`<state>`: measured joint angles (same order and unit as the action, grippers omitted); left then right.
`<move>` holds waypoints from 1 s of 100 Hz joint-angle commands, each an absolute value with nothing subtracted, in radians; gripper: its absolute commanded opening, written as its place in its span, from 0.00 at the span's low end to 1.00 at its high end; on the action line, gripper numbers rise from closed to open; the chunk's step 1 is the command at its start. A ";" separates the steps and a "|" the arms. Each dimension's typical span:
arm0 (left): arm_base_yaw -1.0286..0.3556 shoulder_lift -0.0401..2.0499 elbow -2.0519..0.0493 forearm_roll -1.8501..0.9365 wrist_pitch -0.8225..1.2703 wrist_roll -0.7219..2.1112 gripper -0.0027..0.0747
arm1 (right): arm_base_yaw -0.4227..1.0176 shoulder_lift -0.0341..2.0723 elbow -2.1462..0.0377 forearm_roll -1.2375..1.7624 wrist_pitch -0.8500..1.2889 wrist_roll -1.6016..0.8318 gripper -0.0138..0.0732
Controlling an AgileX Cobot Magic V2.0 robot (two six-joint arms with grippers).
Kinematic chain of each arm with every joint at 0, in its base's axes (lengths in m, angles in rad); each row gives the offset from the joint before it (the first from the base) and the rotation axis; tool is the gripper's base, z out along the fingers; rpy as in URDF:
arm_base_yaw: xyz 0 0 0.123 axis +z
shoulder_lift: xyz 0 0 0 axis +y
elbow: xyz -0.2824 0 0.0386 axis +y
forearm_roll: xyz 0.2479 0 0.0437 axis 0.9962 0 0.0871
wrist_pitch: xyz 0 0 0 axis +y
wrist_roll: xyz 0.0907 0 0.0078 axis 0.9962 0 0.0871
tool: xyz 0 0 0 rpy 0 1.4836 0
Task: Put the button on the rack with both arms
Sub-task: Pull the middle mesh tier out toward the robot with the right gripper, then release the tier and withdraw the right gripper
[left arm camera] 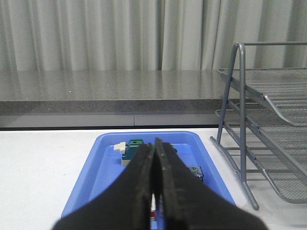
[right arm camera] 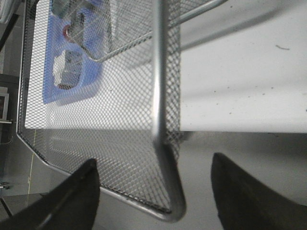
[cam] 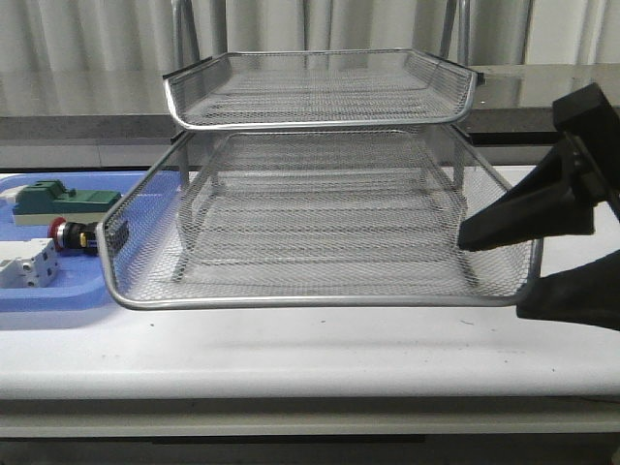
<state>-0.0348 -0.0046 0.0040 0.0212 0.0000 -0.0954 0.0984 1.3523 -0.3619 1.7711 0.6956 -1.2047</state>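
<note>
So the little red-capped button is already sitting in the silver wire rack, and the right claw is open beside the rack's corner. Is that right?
Not quite. The front view shows the button lying in the blue tray left of the rack, not in it. The rest holds: the right gripper is open beside the rack's corner.

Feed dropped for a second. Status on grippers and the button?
Left gripper shut, empty, held back facing the blue tray. Right gripper open around the rack rim. Button in the tray, untouched.
</note>
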 commanded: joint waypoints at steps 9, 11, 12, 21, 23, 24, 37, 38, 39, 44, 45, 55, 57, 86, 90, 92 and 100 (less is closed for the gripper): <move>-0.045 -0.036 0.038 0.017 -0.076 -0.106 0.01 | 0.095 1.320 -0.377 1.719 0.795 -1.223 0.77; -0.045 -0.036 0.038 0.017 -0.076 -0.106 0.01 | 0.095 1.316 -0.377 1.705 0.795 -1.221 0.77; -0.045 -0.036 0.038 0.017 -0.076 -0.106 0.01 | 0.095 1.314 -0.377 1.700 0.795 -1.219 0.77; -0.045 -0.036 0.038 0.017 -0.076 -0.106 0.01 | 0.095 1.289 -0.377 1.631 0.781 -1.185 0.77; -0.045 -0.036 0.038 0.017 -0.076 -0.106 0.01 | 0.095 1.280 -0.377 1.612 0.774 -1.173 0.77; -0.045 -0.036 0.038 0.017 -0.076 -0.106 0.01 | 0.095 1.273 -0.377 1.599 0.771 -1.169 0.77; -0.045 -0.036 0.038 0.017 -0.076 -0.106 0.01 | 0.095 1.196 -0.384 1.431 0.716 -1.044 0.77; -0.045 -0.036 0.038 0.017 -0.076 -0.106 0.01 | 0.095 1.186 -0.385 1.405 0.714 -1.034 0.77; -0.045 -0.036 0.038 0.017 -0.076 -0.106 0.01 | 0.095 1.181 -0.388 1.391 0.709 -1.013 0.77; -0.045 -0.036 0.038 0.017 -0.076 -0.106 0.01 | 0.095 1.145 -0.400 1.286 0.696 -0.927 0.77; -0.045 -0.036 0.038 0.017 -0.076 -0.106 0.01 | 0.095 1.140 -0.402 1.271 0.694 -0.927 0.77; -0.045 -0.036 0.038 0.017 -0.076 -0.106 0.01 | 0.095 1.060 -0.452 1.012 0.696 -0.719 0.77; -0.045 -0.036 0.038 0.017 -0.076 -0.106 0.01 | 0.095 1.043 -0.464 0.958 0.699 -0.675 0.77; -0.045 -0.036 0.038 0.017 -0.076 -0.106 0.01 | 0.095 0.846 -0.674 0.315 0.850 -0.144 0.77; -0.045 -0.036 0.038 0.017 -0.076 -0.106 0.01 | 0.095 0.825 -0.698 0.241 0.873 -0.097 0.77; -0.045 -0.036 0.038 0.017 -0.076 -0.106 0.01 | 0.095 0.812 -0.711 0.208 0.881 -0.072 0.77; -0.045 -0.036 0.038 0.017 -0.076 -0.106 0.01 | 0.095 0.762 -0.742 0.102 0.918 0.009 0.77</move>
<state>-0.0348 -0.0046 0.0040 0.0212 0.0000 -0.0954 0.0984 0.8156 -0.6761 0.2274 0.9012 -0.1016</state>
